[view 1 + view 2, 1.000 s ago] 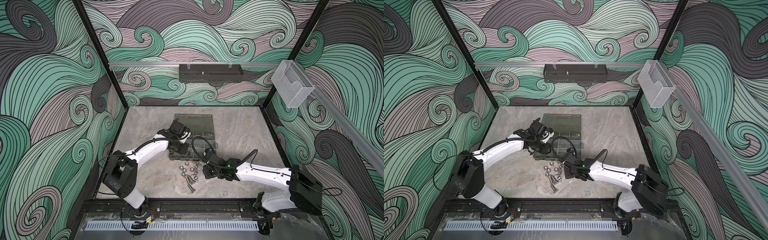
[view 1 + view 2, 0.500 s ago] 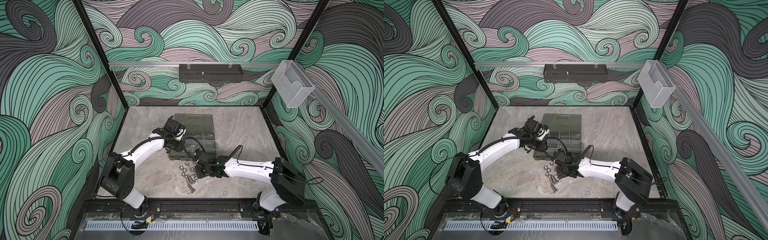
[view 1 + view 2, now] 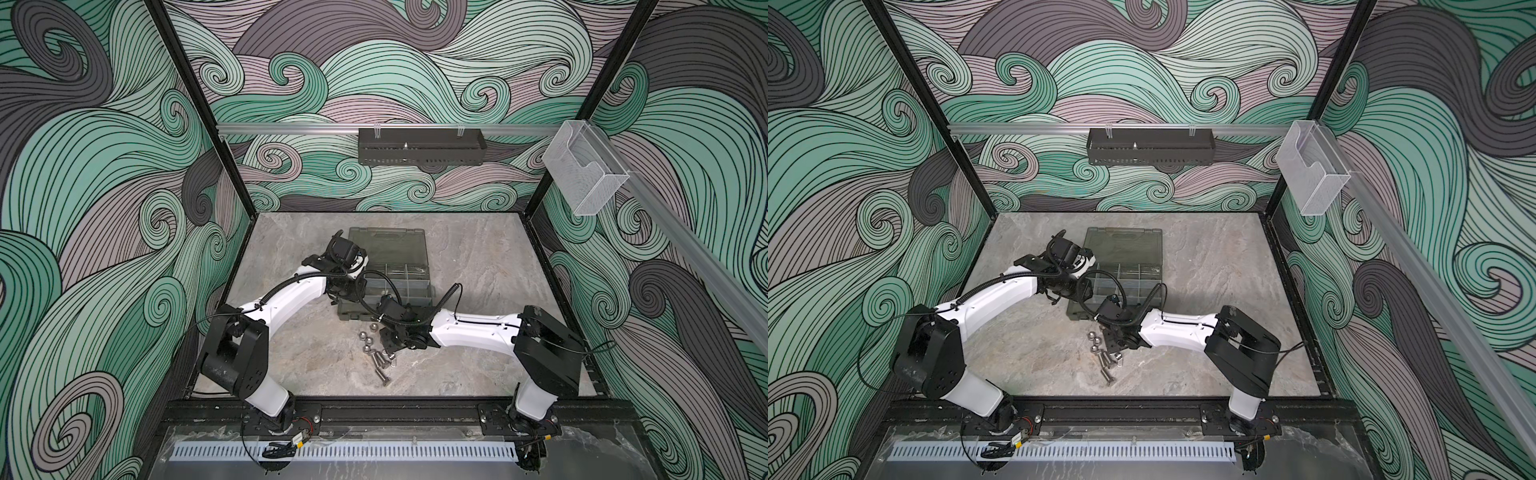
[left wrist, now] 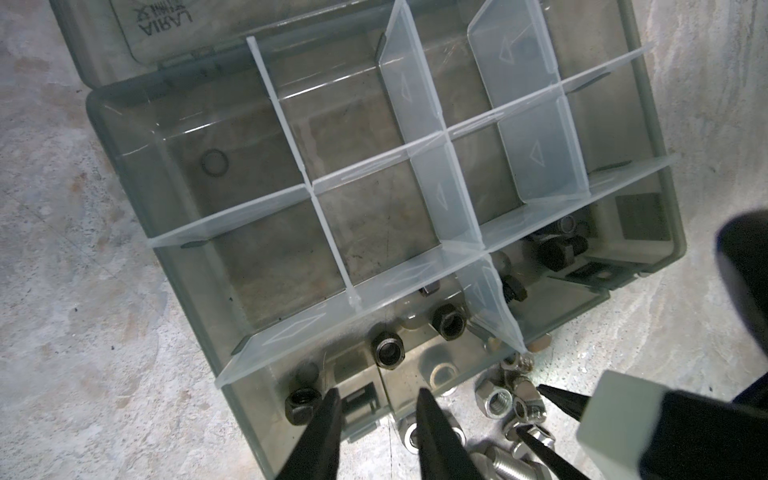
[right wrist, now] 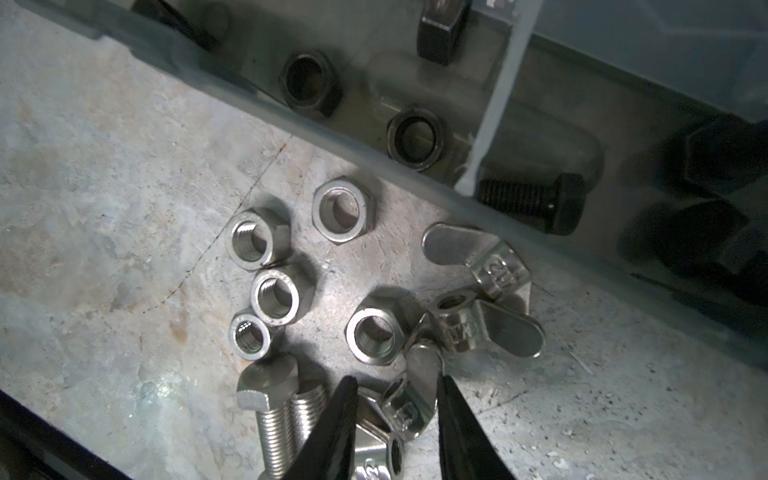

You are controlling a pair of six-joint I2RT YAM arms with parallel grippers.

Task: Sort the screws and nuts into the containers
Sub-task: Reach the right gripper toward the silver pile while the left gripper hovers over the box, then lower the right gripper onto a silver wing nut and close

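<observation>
The smoky-grey organiser case [image 3: 415,266] [image 3: 1144,270] lies open on the table, its containers [image 4: 386,232] split by clear dividers. Black nuts [image 4: 388,351] lie in a front compartment, and a black screw [image 5: 532,199] lies in the one beside it. Just in front of the case is a loose pile [image 3: 374,349] [image 3: 1100,347]: silver nuts [image 5: 344,216], silver screws [image 5: 270,407] and wing nuts [image 5: 486,328]. My left gripper [image 4: 378,399] [image 3: 349,297] hovers open over the case's front wall, holding nothing. My right gripper [image 5: 397,386] [image 3: 390,352] is open, its fingers standing either side of a wing nut [image 5: 415,395] in the pile.
The case's lid [image 3: 388,245] lies flat behind it. On the back wall hangs a black perforated tray [image 3: 419,151], and a clear box [image 3: 584,178] hangs on the right wall. The right gripper's fingertips [image 4: 557,403] show in the left wrist view, close by.
The right arm has reached leftward, bringing its gripper over the pile. The left gripper has shifted slightly back along the case's left front corner.
</observation>
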